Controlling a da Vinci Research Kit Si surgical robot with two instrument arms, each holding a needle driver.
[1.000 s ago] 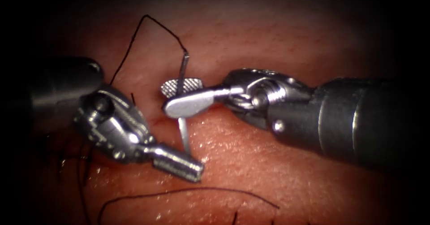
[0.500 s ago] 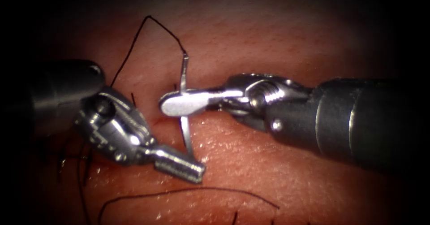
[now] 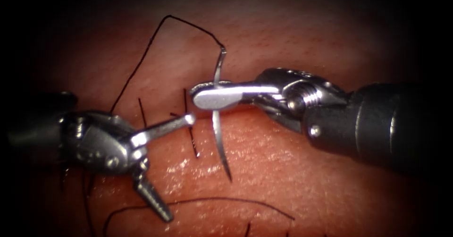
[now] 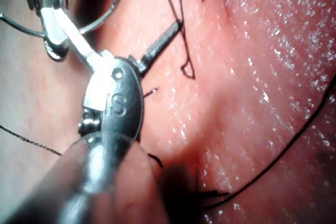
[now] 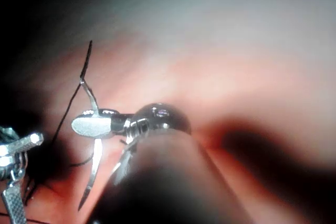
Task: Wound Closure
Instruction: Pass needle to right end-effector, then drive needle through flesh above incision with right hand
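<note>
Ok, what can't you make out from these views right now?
- The stretch of the needle clamped between the right tool's jaws, endoscope view: covered by them.
- Where the thread ends, endoscope view: it passes behind the open left tool.
- The tissue, right wrist view: blurred.

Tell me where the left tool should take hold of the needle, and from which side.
Probably the bare lower stretch of the needle, between the right tool and the tip. It hangs clear above the tissue, pointing down. The left tool, open and empty, sits to its left, so coming from the left seems simplest.
</note>
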